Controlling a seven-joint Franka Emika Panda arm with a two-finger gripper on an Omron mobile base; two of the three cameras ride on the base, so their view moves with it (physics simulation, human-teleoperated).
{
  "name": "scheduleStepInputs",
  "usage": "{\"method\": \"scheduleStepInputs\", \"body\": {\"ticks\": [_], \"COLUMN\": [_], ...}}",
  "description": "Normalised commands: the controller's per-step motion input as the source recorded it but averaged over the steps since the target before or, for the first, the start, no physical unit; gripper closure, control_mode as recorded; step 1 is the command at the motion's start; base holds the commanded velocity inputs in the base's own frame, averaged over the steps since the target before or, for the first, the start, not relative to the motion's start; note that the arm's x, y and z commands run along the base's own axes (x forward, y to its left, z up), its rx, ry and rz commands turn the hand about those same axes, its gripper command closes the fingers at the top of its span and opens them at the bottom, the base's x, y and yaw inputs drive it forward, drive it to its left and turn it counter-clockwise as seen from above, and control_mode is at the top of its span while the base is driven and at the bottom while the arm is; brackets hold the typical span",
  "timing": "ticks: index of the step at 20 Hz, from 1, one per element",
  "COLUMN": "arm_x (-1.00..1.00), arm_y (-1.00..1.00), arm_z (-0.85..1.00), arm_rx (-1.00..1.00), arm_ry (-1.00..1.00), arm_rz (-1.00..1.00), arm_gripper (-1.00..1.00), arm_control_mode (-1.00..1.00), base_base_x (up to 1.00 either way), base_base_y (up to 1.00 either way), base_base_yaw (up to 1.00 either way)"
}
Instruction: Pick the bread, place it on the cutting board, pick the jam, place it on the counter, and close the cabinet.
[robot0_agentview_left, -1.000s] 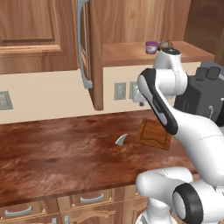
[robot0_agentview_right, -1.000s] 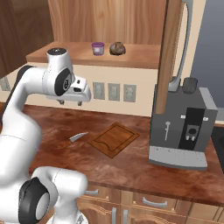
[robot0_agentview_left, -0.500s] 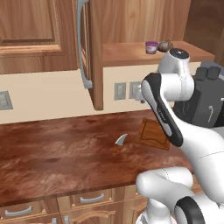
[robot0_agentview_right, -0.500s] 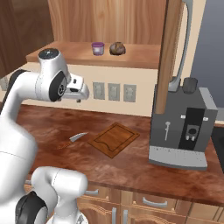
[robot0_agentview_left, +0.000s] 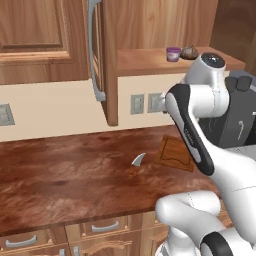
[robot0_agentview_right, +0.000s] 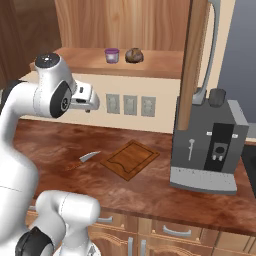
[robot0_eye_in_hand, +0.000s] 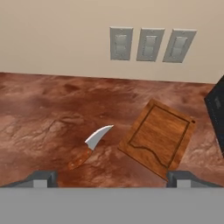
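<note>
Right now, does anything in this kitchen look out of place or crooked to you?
Two small things. The warm-brown wooden cabinet door stands open, its edge jutting over the dark reddish-brown counter. The small rectangular wooden cutting board lies askew to the wall, with a curved grey-bladed knife loose beside it. Nothing is spilled or broken.

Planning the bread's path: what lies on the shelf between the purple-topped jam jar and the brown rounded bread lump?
Nothing: in the right base view the purple-topped jam jar and the brown rounded bread lump stand side by side on the light wooden shelf, with bare shelf between them.
</note>
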Motion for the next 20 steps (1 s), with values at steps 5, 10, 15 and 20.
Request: {"method": "scheduleStepInputs", "body": {"ticks": [5, 10, 15, 20], "arm_x": [-0.01, -0.07, -0.03, -0.05], "arm_y": [-0.01, -0.06, -0.07, -0.1], "arm_z": [0.23, 0.22, 0.2, 0.22], "arm_rx": [0.0, 0.0, 0.0, 0.0], "arm_ry": [-0.09, -0.1, -0.12, -0.16], "arm_rz": [0.0, 0.0, 0.0, 0.0], "arm_gripper": [-1.0, -1.0, -1.0, -1.0], "arm_control_mode": [-1.0, -1.0, -1.0, -1.0], "base_base_x": [0.0, 0.0, 0.0, 0.0], "base_base_y": [0.0, 0.0, 0.0, 0.0], "base_base_yaw": [0.0, 0.0, 0.0, 0.0]}}
